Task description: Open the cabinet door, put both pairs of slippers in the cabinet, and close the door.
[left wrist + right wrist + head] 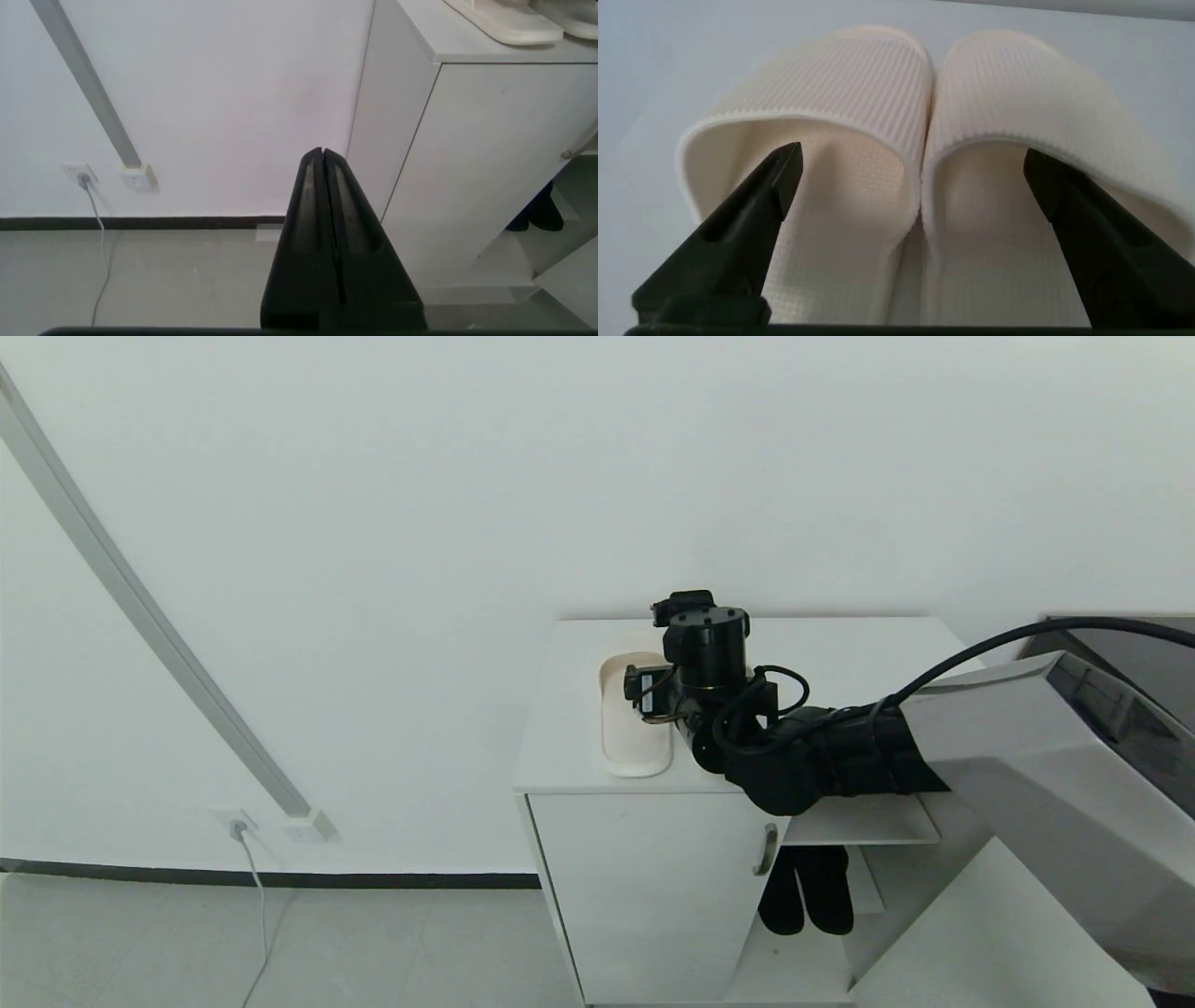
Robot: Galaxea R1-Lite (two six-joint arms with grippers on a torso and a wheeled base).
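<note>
Straddling the cream slippers [850, 103] now with the right gripper [913, 161], holding its fingers [738, 243] wide apart, one black tip at the mouth of each slipper and nothing pinched between; cannot tell about actual contact with the foam. Lying side by side right ahead of that hand, inner edges touching, toes pointing away from it, flat on the white cabinet top [840, 653]. Dropping the eye below the hand: a closed door leaf [653, 887] under the wrist, handle [767, 849] on the edge beside an open bay, and in that bay, well beneath the gripper, the black slippers [808, 891] already inside, side by side on a lower shelf. Swung out wide on that open side, the other door [934, 943]. Over to the left gripper [322, 154]: closed up tight, fingers pressed flat together, gripping nothing, hanging low and well apart from the cabinet [448, 168], facing its side panel and closed front up ahead. Showing too, high beyond that hand, the heel ends of the cream pair lying just short of the cabinet top's edge. Farther past that hand, grey floor [168, 271], then a dark skirting strip [140, 222], a wall socket [79, 175] with a pale cable [98, 233] trailing down to the floor, a second small box [137, 177] just beside it, and a slanted conduit [89, 84] climbing the white wall [234, 93], far behind everything.
</note>
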